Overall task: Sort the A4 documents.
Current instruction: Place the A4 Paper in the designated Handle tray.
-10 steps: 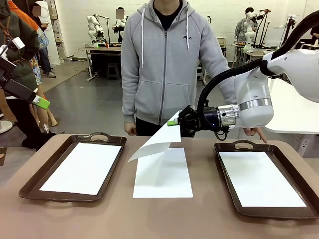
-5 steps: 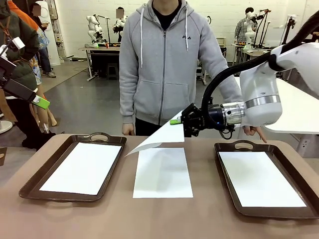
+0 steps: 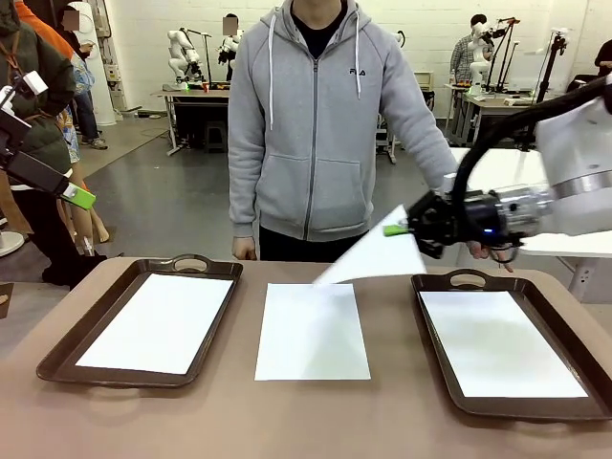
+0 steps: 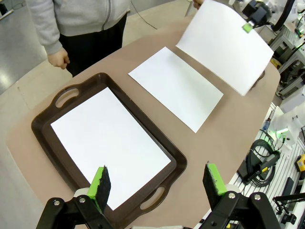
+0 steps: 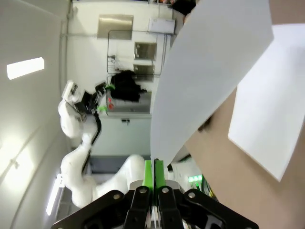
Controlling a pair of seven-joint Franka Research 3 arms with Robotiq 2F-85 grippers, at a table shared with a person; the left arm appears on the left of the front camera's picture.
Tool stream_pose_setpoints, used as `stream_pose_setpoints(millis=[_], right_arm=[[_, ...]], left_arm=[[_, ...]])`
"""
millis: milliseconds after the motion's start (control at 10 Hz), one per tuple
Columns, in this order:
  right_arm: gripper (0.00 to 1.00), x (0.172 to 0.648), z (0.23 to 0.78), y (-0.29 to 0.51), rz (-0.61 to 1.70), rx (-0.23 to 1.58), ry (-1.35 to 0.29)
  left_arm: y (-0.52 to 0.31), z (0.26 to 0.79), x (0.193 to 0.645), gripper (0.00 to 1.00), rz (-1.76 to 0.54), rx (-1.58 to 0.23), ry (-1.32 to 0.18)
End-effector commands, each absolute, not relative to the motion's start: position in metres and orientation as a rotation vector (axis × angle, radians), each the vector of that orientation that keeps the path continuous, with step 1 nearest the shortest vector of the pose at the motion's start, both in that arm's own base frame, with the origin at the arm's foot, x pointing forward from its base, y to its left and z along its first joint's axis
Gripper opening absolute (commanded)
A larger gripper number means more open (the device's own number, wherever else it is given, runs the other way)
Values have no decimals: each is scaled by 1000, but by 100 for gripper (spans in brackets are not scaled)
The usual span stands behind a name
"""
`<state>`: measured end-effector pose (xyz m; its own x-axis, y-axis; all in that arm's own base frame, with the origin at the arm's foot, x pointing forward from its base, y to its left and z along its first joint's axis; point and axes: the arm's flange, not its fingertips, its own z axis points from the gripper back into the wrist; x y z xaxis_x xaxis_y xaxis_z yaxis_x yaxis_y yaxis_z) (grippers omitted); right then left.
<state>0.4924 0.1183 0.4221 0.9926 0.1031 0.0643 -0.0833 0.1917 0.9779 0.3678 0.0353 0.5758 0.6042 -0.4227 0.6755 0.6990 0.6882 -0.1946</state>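
My right gripper (image 3: 397, 229) is shut on the edge of one A4 document (image 3: 378, 258) and holds it tilted in the air, between the table's middle and the right tray (image 3: 449, 280). In the right wrist view the sheet (image 5: 205, 71) rises from the closed gripper (image 5: 155, 167). Another sheet (image 3: 312, 330) lies flat on the table's centre. A sheet (image 3: 158, 320) lies in the left tray (image 3: 191, 262), and another (image 3: 497, 339) in the right tray. My left gripper (image 4: 157, 177) hangs open and empty high over the left tray (image 4: 47, 129).
A person in a grey hoodie stands at the far side. One hand (image 3: 249, 249) is by the table edge. The other (image 3: 492, 253) points down behind the right tray's handle. The brown tabletop (image 3: 306, 421) is bare in front of the trays.
My right gripper has swung to the right with the sheet, carrying it off the centre sheet toward the right tray. The left gripper has stayed still.
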Motion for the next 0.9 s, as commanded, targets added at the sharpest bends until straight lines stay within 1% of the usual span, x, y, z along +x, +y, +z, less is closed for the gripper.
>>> stream_pose_setpoints(millis=[0, 300, 500, 600, 800], right_arm=[[1, 478, 431, 75, 172, 1323, 79], [1, 460, 433, 18, 374, 1408, 150], [1, 462, 417, 0, 469, 1395, 121], [1, 465, 406, -3, 480, 1367, 110], [1, 476, 393, -5, 529, 1373, 70]], left_arm=[[34, 576, 367, 100, -676, -468, -638], [34, 576, 367, 100, -676, -468, -638], [34, 576, 367, 100, -676, -468, -638], [34, 576, 367, 100, -676, -468, -638], [34, 576, 367, 100, -676, -468, -638]])
